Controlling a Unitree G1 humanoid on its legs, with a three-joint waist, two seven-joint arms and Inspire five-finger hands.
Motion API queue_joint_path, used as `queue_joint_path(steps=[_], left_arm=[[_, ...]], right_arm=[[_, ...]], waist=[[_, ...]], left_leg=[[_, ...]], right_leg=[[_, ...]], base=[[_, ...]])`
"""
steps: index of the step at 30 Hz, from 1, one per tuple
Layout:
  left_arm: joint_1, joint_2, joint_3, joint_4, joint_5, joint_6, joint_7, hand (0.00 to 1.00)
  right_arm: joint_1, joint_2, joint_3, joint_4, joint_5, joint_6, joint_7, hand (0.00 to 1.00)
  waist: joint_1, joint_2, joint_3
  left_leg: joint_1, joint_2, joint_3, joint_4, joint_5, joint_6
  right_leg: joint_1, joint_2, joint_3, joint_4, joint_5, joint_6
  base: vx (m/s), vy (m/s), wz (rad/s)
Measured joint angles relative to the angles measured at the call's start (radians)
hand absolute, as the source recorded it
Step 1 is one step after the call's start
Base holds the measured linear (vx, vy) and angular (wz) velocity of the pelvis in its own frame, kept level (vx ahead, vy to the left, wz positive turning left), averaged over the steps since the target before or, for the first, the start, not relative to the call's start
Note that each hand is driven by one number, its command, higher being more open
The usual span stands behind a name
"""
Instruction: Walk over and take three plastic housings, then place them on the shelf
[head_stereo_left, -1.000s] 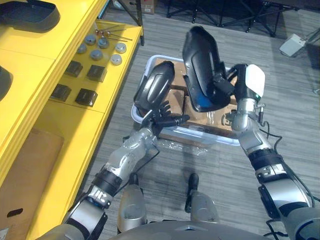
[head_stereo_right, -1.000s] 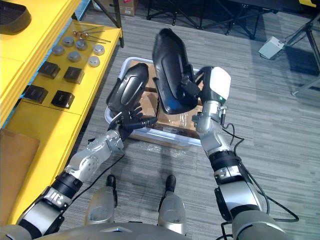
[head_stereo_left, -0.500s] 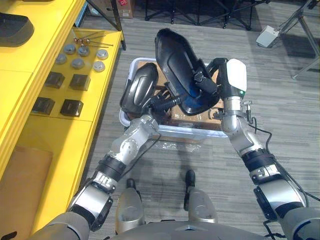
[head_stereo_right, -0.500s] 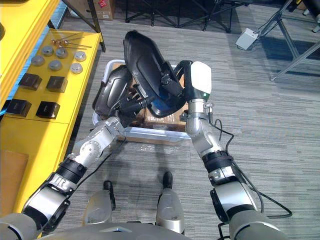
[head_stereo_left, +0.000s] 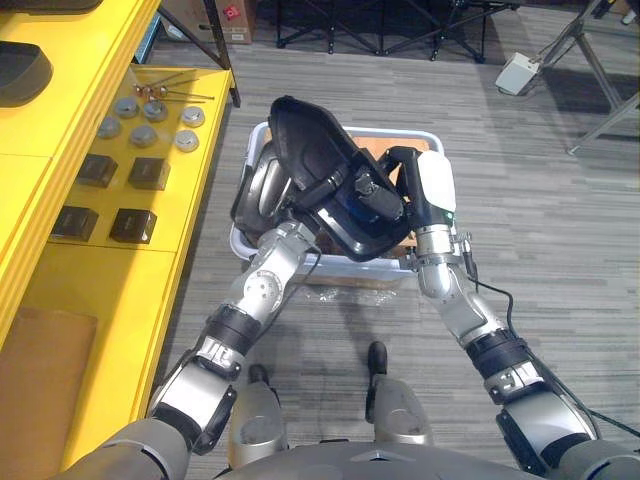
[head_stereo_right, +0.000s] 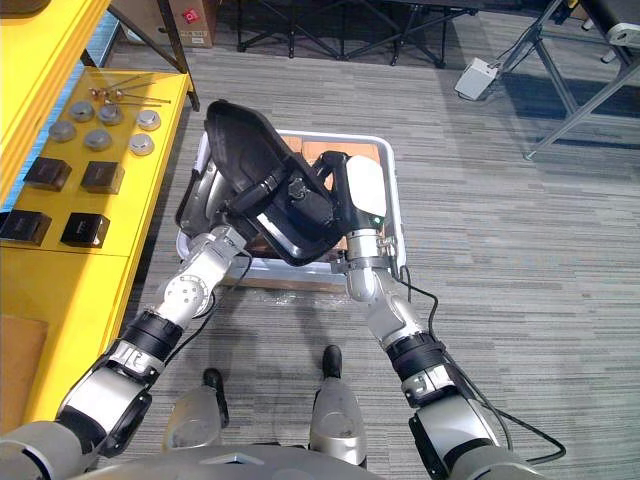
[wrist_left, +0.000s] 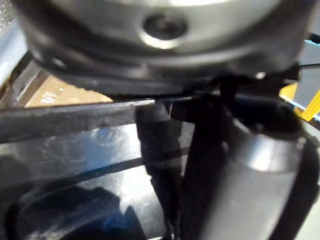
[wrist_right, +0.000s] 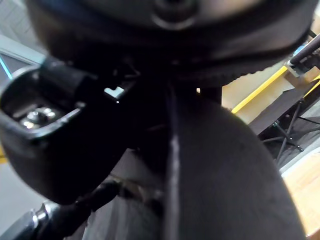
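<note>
shelf: yellow shelf (head_stereo_left: 60, 120) on my left, with small black blocks (head_stereo_left: 132, 225) and metal discs (head_stereo_left: 143, 133) on it.
bin: clear bin (head_stereo_left: 418, 134) ahead, cardboard (head_stereo_left: 375, 148) inside.
big housing (head_stereo_left: 320, 165): black, up over the bin, right hand (head_stereo_left: 392, 192) clamped on it.
second housing (head_stereo_left: 258, 185): just behind the big one, over the bin's left end.
left hand (head_stereo_left: 298, 226): tucked under the big housing, i can't tell its grip.

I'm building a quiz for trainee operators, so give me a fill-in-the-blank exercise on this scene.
The right hand grips the larger housing, the left hand is under it, both above the ____.
That white container stands on the ____.
Black blocks and metal discs lie on the ____ shelf.
Missing words: bin; floor; yellow.
</note>
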Motion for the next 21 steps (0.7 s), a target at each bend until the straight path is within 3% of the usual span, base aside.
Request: queue_joint_path(steps=[9, 12, 13, 17, 21], left_arm=[[0.027, 0.003, -0.017, 0.000, -0.032, -0.027, -0.112, 0.00], [0.059, 0.003, -0.032, 0.000, -0.033, -0.064, -0.127, 0.00], [0.074, 0.003, -0.034, 0.000, -0.033, -0.069, -0.136, 0.00], [0.149, 0.000, -0.040, -0.031, -0.014, -0.109, -0.141, 0.00], [0.252, -0.031, -0.038, -0.166, 0.146, -0.171, -0.066, 0.00]], right_arm=[[0.076, 0.013, -0.013, -0.070, 0.003, 0.000, -0.020, 0.00], [0.099, 0.022, -0.005, -0.077, 0.003, 0.000, -0.032, 0.00], [0.114, 0.034, -0.003, -0.077, 0.002, 0.000, -0.042, 1.00], [0.177, 0.062, 0.013, -0.090, 0.011, -0.022, -0.059, 1.00], [0.286, 0.105, 0.023, -0.200, 0.156, -0.029, -0.068, 1.00]], waist=[[-0.001, -0.018, -0.005], [-0.007, -0.026, -0.010], [-0.005, -0.028, -0.012], [-0.002, -0.037, -0.039], [0.004, -0.033, -0.064]], left_leg=[[0.037, -0.002, 0.017, -0.032, 0.001, -0.002], [0.052, -0.002, 0.023, -0.048, 0.004, -0.003], [0.062, -0.003, 0.024, -0.054, 0.004, -0.003], [0.070, -0.005, 0.023, -0.074, 0.005, -0.003], [0.104, -0.009, 0.022, -0.101, 0.007, -0.003]], right_leg=[[0.028, 0.001, 0.006, -0.030, 0.003, 0.002], [0.037, 0.002, 0.007, -0.037, 0.003, 0.002], [0.046, 0.002, 0.006, -0.042, 0.003, 0.002], [0.060, 0.002, -0.003, -0.065, 0.003, 0.002], [0.086, 0.001, -0.009, -0.070, 0.003, 0.002]], base=[[0.01, 0.004, -0.03], [0.05, 0.012, -0.04], [0.06, 0.014, 0.01], [0.06, 0.012, 0.04], [0.05, 0.015, 0.03]])
